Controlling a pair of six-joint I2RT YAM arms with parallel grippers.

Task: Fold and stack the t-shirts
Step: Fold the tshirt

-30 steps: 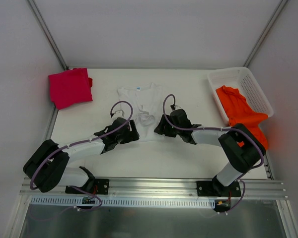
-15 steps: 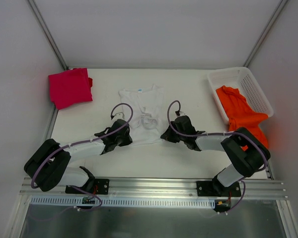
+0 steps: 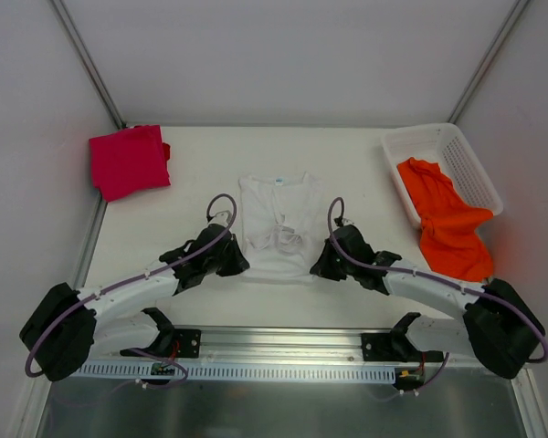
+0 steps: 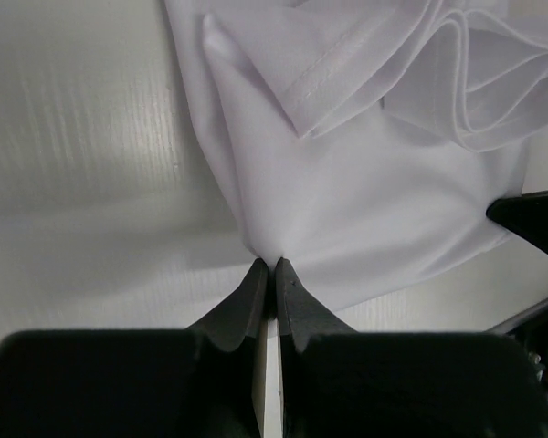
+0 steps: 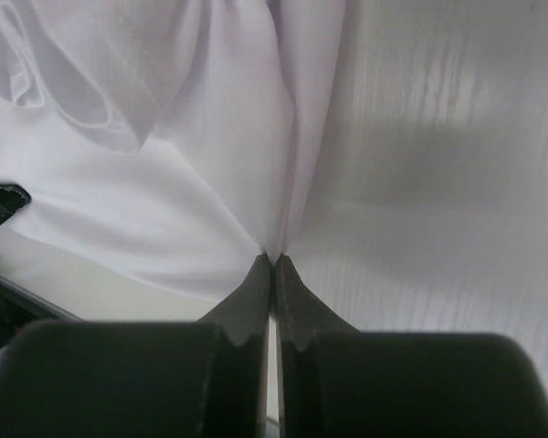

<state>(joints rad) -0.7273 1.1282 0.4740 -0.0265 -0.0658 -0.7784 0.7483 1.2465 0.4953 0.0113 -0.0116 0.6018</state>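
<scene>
I have the left gripper [image 4: 272, 266] pinching the near-left edge of the white t-shirt [image 3: 274, 196]. The right gripper [image 5: 272, 260] pinches its near-right edge against the worktop [image 3: 192, 173].

The table [image 3: 196, 151] holds a white t-shirt [image 3: 279, 203], magenta t-shirt [image 3: 128, 162] and basket [image 3: 418, 135].

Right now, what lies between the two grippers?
The white shirt; the left gripper and the right gripper each pinch one side edge. The top view shows it.

white cloth t-shirt [image 3: 279, 228] I pinch by both near corners, bunched in the middle, magenta-red cloth t-shirt [image 3: 128, 161] folded far left, orange cloth t-shirt [image 3: 447, 224] crumpled far right
</scene>
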